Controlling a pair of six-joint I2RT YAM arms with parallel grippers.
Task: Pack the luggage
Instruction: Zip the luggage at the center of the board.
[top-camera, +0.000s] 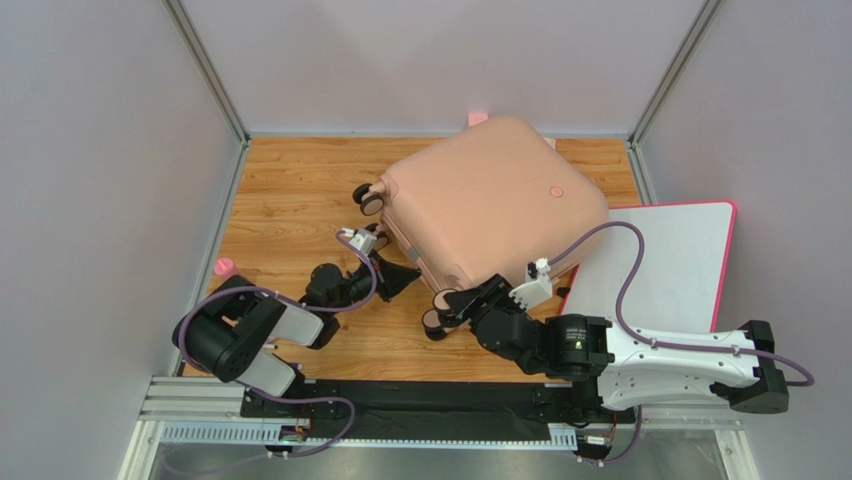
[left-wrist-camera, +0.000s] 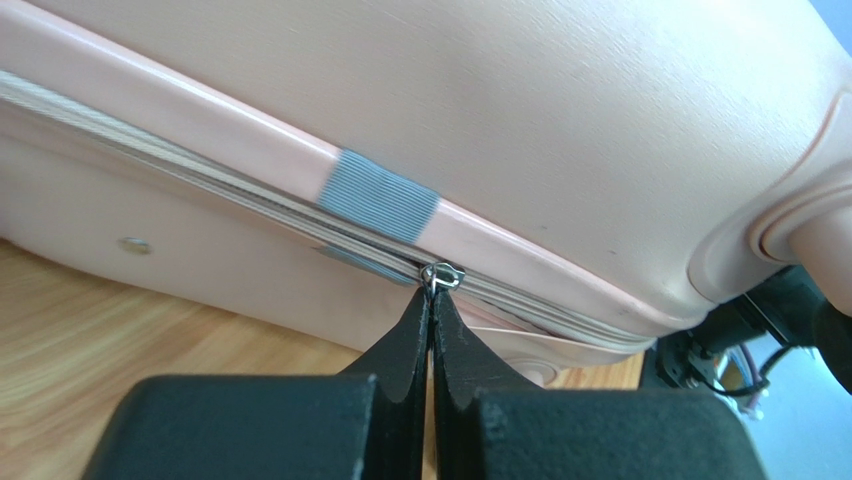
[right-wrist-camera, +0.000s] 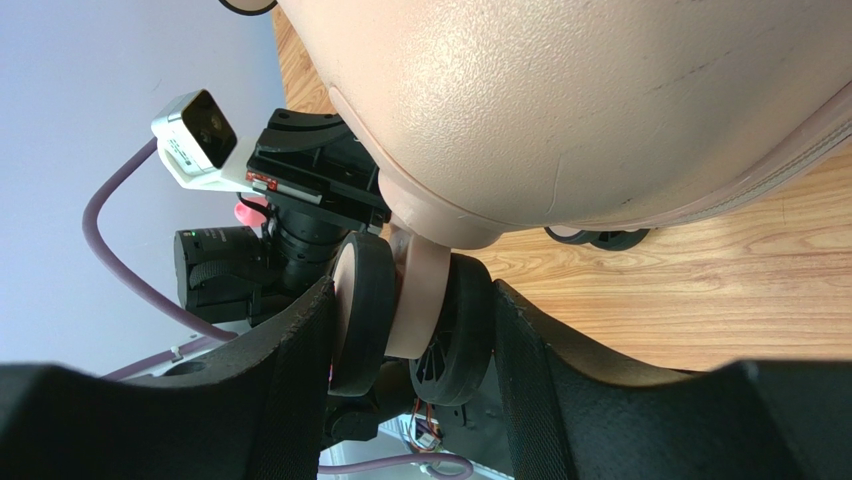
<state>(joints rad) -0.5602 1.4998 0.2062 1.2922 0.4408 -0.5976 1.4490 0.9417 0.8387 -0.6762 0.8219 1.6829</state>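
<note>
Here the luggage (top-camera: 490, 200) lies closed and flat on the tabletop (top-camera: 290, 190), turned askew. One corner sits close to the back wall and its right corner reaches the left edge of the white board (top-camera: 670, 260). The board lies at the right, its pink rim running up against the side wall.

We see the widest bare wood to the left of the shell, from the back edge down to the arm bases. Only a small pink thing (top-camera: 224, 266) sits there, near the left wall. A narrower strip stays free in front, between the shell and the black rail.

The left pincer (left-wrist-camera: 432, 300) meets the shell's near-left side at the zip line, just beyond a grey patch (left-wrist-camera: 380, 197) on the seam. Its jaws are pressed fully together and their tips come up under the zip pull (left-wrist-camera: 441, 275). The tab looks nipped between them, though it is too small for us to be sure.

The right pincer (right-wrist-camera: 410, 340) stands about half open at the near corner. One finger lies against each outer face of the twin caster (right-wrist-camera: 405, 320), so the wheel is clamped between them. Wood shows free beyond that corner. Another caster (top-camera: 368, 197) juts from the left corner, clear of both arms.
</note>
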